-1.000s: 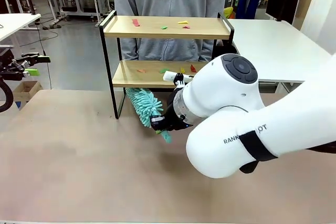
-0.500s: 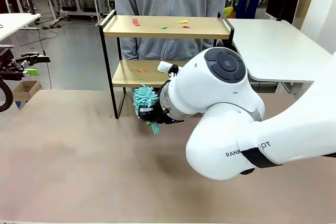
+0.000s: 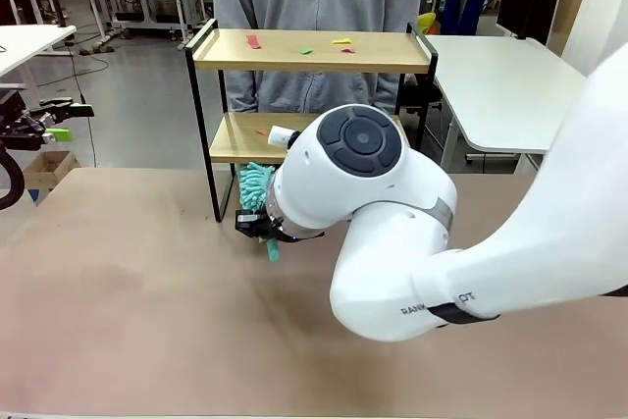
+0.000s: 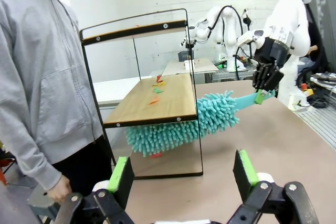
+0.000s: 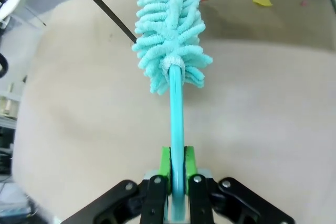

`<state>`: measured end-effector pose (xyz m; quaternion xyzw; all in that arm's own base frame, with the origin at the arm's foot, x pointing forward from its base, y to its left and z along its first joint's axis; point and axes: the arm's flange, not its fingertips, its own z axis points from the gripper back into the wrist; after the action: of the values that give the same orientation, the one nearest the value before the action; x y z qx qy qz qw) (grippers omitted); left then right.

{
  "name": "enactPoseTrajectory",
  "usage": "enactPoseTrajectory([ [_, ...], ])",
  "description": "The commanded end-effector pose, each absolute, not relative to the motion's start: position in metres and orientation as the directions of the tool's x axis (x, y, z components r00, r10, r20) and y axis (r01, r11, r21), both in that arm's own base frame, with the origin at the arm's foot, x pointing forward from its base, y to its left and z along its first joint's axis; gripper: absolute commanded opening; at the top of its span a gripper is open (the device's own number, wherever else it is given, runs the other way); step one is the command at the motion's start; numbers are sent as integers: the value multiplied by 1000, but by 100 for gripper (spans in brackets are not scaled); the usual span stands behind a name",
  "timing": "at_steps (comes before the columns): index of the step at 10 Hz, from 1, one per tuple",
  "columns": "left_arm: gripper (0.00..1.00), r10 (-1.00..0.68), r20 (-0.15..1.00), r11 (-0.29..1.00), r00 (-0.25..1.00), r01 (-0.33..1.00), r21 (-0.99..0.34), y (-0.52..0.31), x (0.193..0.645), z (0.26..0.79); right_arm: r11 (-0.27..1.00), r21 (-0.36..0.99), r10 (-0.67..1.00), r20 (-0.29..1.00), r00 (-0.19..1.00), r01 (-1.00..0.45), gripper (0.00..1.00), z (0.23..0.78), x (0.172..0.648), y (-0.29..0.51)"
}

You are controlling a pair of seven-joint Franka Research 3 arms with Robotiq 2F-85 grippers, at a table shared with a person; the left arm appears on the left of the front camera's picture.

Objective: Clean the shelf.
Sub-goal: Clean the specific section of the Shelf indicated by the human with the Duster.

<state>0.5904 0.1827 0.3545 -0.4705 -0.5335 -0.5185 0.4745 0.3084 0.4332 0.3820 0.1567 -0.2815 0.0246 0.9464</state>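
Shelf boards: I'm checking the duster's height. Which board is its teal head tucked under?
The lower board: the duster head sits just beneath its edge. The upper board stands well above it, carrying coloured scraps.

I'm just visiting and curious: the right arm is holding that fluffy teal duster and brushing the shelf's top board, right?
Not quite. The right arm's fingers do hold the teal duster, but its fluffy head is under the lower board of the shelf, not at the top board. The left wrist view shows it.
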Motion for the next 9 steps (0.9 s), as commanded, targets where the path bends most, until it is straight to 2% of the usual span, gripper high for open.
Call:
enactPoseTrajectory([
  [1,100,2,993,17,-119,993,119,182,588,356,953,280,-73,574,816,-113,13,325,353,497],
  [9,100,2,993,17,-119,993,119,182,588,356,950,293,-85,585,807,-112,13,323,373,514],
])
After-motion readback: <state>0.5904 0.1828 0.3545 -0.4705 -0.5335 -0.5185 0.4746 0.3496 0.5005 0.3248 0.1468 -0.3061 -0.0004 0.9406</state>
